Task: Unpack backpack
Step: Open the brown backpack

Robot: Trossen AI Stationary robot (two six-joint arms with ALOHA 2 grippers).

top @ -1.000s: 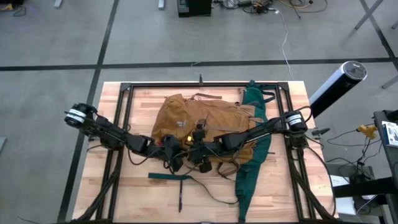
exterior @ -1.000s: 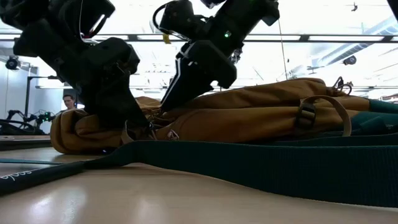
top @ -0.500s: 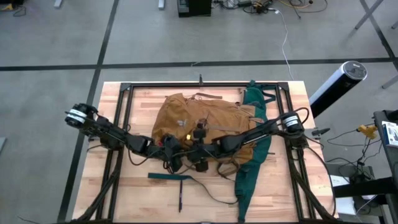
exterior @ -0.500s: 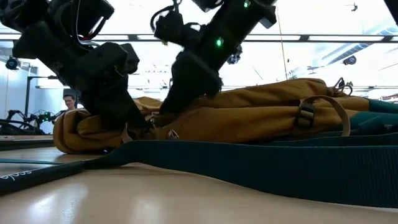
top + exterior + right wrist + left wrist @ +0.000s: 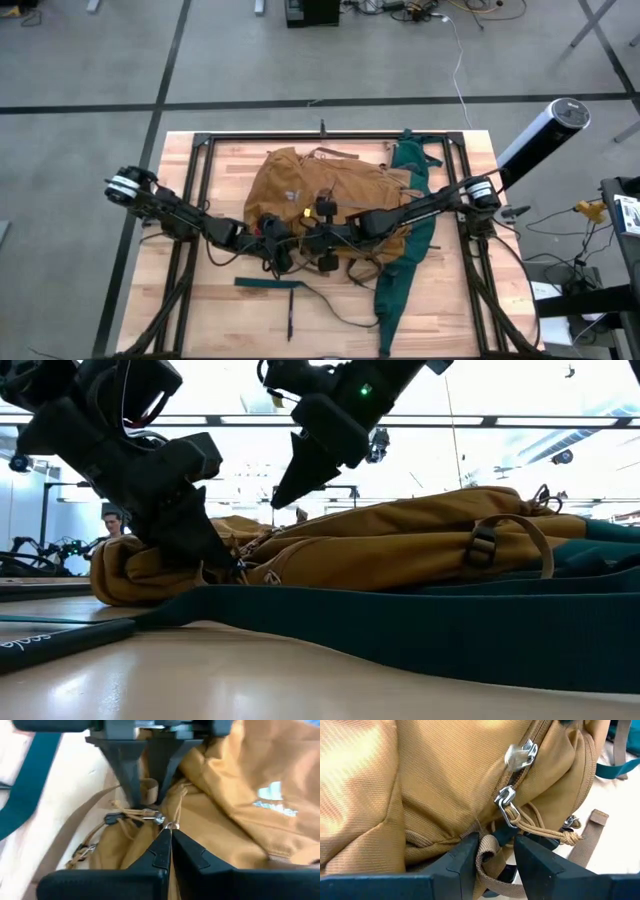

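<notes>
A: Backpack (image 5: 330, 195) position?
B: Flat on the table (image 5: 450, 310), centre to about 1 o'clock of centre, tan side up. Green straps (image 5: 400, 290) trail off toward 5 o'clock.

A: Left gripper (image 5: 491, 851)?
B: At the bag's 7 o'clock edge, low against the fabric. Fingers (image 5: 465, 855) stand narrow, with a tan webbing loop (image 5: 487, 851) between them. Two metal zip pulls (image 5: 512, 800) with a tan cord lie just past the tips.

A: Right gripper (image 5: 167, 837)?
B: Just beside the left one, toward 3 o'clock, over the same edge. Fingers (image 5: 192, 855) fully together; a zip pull (image 5: 170, 826) sits at the tips, cannot tell if it is pinched. In the low view it hangs above the bag.

A: Anything else?
B: Dark pen (image 5: 291, 322) near 6 o'clock; person (image 5: 111, 524) in the background.
</notes>
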